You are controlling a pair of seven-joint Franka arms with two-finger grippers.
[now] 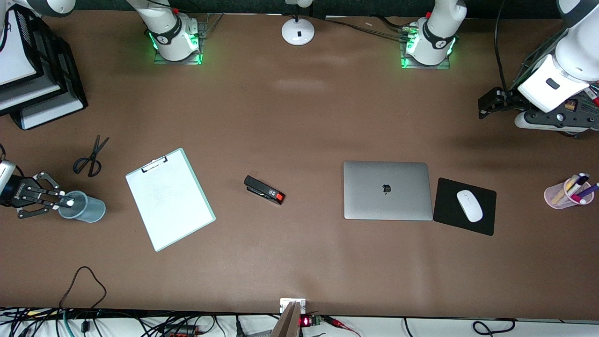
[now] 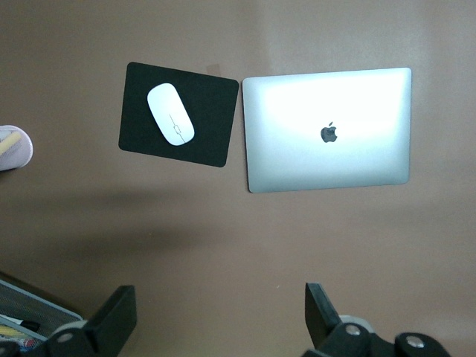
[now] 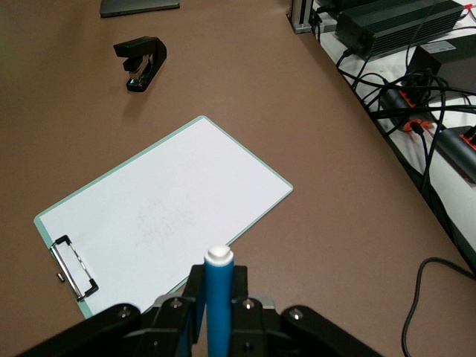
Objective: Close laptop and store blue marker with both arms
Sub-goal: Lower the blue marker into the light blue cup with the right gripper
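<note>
The laptop (image 1: 386,189) lies closed on the table, lid up with its dark logo showing; it also shows in the left wrist view (image 2: 327,130). My left gripper (image 1: 485,104) hangs open and empty in the air at the left arm's end of the table, its fingers (image 2: 119,320) wide apart. My right gripper (image 1: 55,202) is shut on the blue marker (image 3: 218,297), whitish end out, right at the rim of a grey-blue cup (image 1: 91,213) at the right arm's end. The marker's whitish end (image 1: 69,203) sits over the cup's mouth.
A clipboard (image 1: 169,199) with white paper lies beside the cup, scissors (image 1: 90,159) farther from the camera. A black stapler (image 1: 264,189) sits mid-table. A mouse (image 1: 469,205) on a black pad (image 1: 447,213) lies beside the laptop. A pink cup of markers (image 1: 568,192) and stacked trays (image 1: 28,79) stand at the table's two ends.
</note>
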